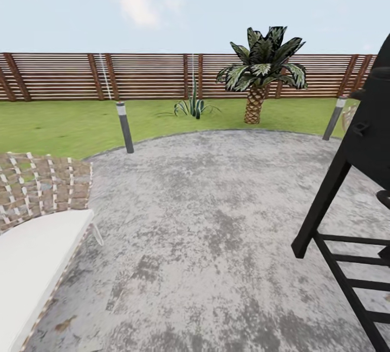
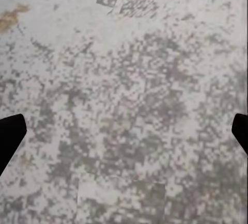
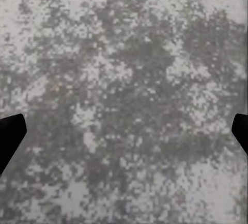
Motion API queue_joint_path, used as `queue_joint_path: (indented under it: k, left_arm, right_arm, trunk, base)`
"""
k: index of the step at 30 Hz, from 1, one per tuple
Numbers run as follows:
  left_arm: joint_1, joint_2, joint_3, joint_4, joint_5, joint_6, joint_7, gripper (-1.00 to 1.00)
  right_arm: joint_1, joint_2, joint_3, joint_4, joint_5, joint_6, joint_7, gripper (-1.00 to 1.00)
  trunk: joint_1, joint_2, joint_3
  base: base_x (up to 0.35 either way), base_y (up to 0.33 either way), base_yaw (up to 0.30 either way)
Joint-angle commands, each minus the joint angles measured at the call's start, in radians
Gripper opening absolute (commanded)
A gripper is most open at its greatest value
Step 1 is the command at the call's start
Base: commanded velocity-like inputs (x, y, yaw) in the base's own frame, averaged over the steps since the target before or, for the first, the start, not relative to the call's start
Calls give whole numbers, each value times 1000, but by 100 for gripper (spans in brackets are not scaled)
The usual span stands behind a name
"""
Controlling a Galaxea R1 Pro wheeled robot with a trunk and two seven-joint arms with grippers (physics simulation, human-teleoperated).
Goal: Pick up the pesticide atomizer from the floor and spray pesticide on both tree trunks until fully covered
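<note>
The pesticide atomizer and the two tall trees are out of view. In the head view a green lawn (image 1: 65, 124) lies beyond a round mottled grey patio (image 1: 216, 222), backed by a brown slatted fence (image 1: 146, 76). My left gripper (image 2: 124, 131) hangs open over bare grey paving, its dark fingertips (image 2: 10, 133) far apart at the picture's sides. My right gripper (image 3: 124, 131) is likewise open above darker mottled paving, with nothing between its fingertips (image 3: 10, 133).
A short palm with a scaly trunk (image 1: 260, 76) and a small spiky plant (image 1: 194, 105) grow on the lawn. Two grey bollard lights (image 1: 125, 127) (image 1: 335, 118) edge the patio. A woven lounger with a white cushion (image 1: 38, 243) is near left; a black grill stand (image 1: 352, 200) near right.
</note>
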Motion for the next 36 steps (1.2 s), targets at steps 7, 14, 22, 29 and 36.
queue_joint_path:
  k: [7, 14, 22, 29, 36]
  left_arm:
    - [0, 0, -2, 0, 11, -3, 1, 100]
    - [0, 0, -2, 0, 11, -3, 1, 100]
    - [0, 0, -2, 0, 10, -3, 1, 100]
    - [0, 0, -2, 0, 10, -3, 1, 100]
    - [0, 0, -2, 0, 11, -3, 1, 100]
  right_arm:
    - [-1, 0, 2, 1, 1, -2, 4, 100]
    - [-1, 0, 6, 1, 2, -2, 5, 100]
    - [-1, 0, 6, 1, 2, -2, 6, 100]
    - [-1, 0, 6, 1, 2, -2, 5, 100]
    - [-1, 0, 6, 0, 0, -3, 5, 100]
  trunk:
    - [0, 0, -1]
    - [0, 0, -1]
    - [0, 0, -1]
    - [0, 0, -1]
    - [0, 0, -1]
  base:
    - [329, -96, -8]
    - [339, -7, 0]
    - [340, 0, 0]
    - [340, 0, 0]
    - [340, 0, 0]
